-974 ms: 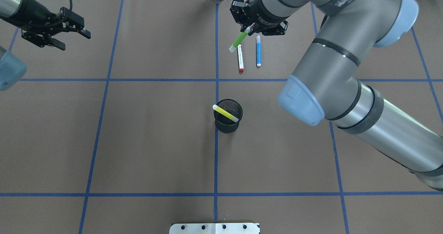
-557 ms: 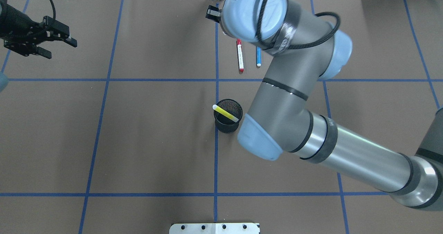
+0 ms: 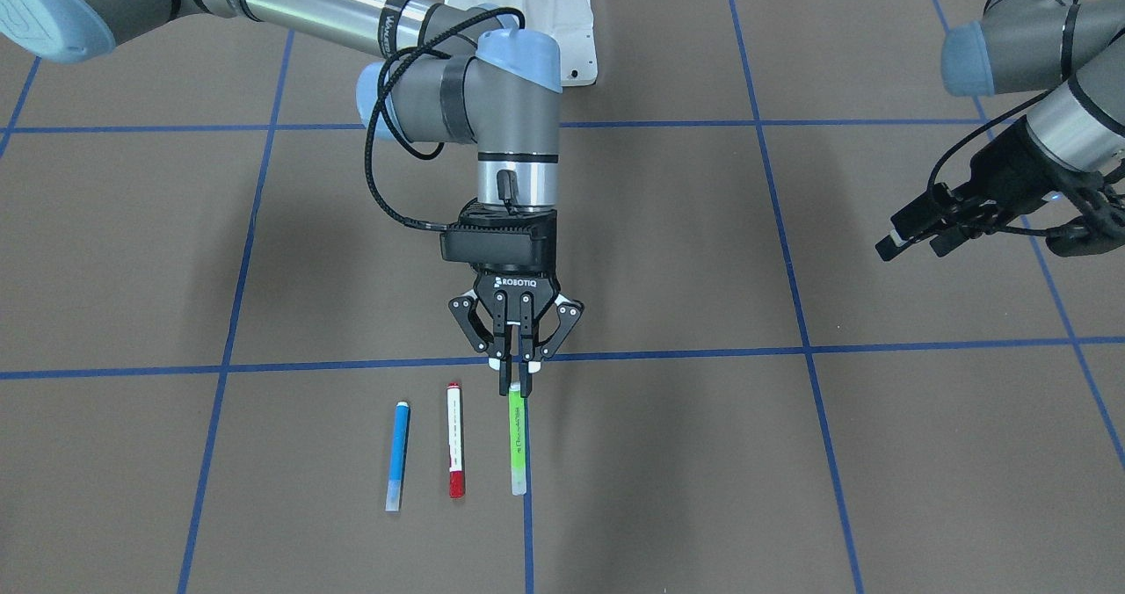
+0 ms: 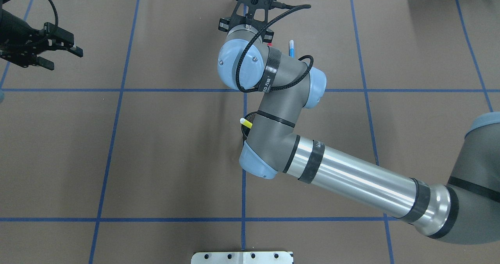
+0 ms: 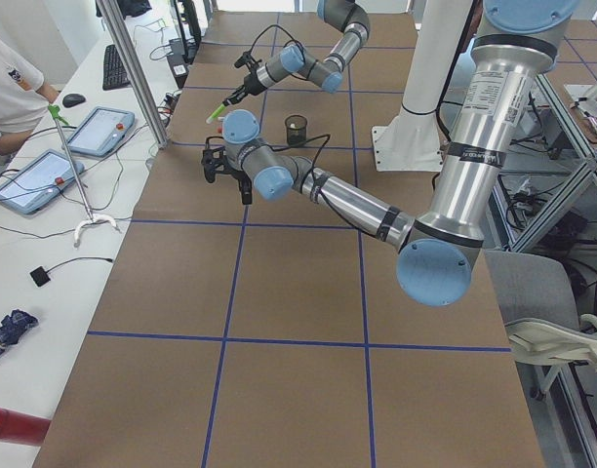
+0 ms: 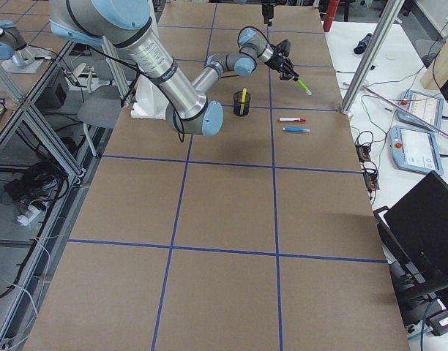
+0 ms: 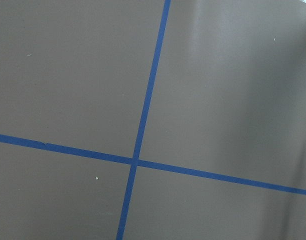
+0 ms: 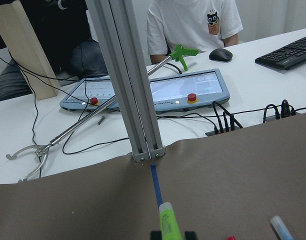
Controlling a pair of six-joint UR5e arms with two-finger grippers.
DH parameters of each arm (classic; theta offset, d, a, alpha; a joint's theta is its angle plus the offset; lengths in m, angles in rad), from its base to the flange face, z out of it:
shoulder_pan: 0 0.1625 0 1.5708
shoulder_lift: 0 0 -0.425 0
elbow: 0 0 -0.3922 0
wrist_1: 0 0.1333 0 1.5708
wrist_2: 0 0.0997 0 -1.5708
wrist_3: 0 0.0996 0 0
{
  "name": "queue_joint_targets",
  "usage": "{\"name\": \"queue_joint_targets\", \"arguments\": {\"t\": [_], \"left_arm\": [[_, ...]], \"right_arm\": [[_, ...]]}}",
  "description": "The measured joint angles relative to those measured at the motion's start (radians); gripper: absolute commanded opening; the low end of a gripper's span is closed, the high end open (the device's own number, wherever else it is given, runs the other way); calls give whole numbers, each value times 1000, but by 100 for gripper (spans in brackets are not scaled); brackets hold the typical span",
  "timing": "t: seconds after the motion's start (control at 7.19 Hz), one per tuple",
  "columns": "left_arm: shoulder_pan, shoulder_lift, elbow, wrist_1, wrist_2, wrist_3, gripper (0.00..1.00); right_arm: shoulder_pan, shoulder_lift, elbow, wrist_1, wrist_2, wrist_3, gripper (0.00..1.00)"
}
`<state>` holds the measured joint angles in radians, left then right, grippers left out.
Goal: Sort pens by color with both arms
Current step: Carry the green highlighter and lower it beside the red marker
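My right gripper (image 3: 517, 387) is shut on one end of the light green pen (image 3: 518, 443), which sticks out from it toward the table's far edge. The same pen shows in the exterior right view (image 6: 303, 86) and in the right wrist view (image 8: 169, 222). The red-capped white pen (image 3: 454, 450) and the blue pen (image 3: 398, 455) lie side by side on the table beside it. The yellow pen (image 6: 243, 96) stands in the black mesh cup (image 6: 241, 103). In the overhead view only its tip (image 4: 245, 122) shows beside my right arm. My left gripper (image 4: 66, 60) is open and empty, far off at the left.
The brown table cover is marked with a blue tape grid (image 7: 135, 161). An aluminium post (image 8: 135, 100) stands at the far edge just beyond the pens. A side table with tablets (image 8: 185, 90), a keyboard, cables and seated people lies past it.
My right arm has swung its wrist to the left with the green pen in it, and now covers most of the cup in the overhead view. My left gripper has drifted left.
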<state>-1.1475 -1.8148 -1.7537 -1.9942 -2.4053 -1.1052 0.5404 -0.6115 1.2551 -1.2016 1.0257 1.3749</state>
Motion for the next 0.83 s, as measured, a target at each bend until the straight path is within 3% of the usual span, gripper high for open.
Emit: {"name": "queue_joint_targets", "arguments": {"t": [0.42,0.83], "left_arm": [[1,-1,-1,1,0,0,99],[2,-4,-1,1,0,-2,99]], "right_arm": [[-29,21,-129,65,-12,-76,0],[-48,15,-153,74,-15,-105,0]]}}
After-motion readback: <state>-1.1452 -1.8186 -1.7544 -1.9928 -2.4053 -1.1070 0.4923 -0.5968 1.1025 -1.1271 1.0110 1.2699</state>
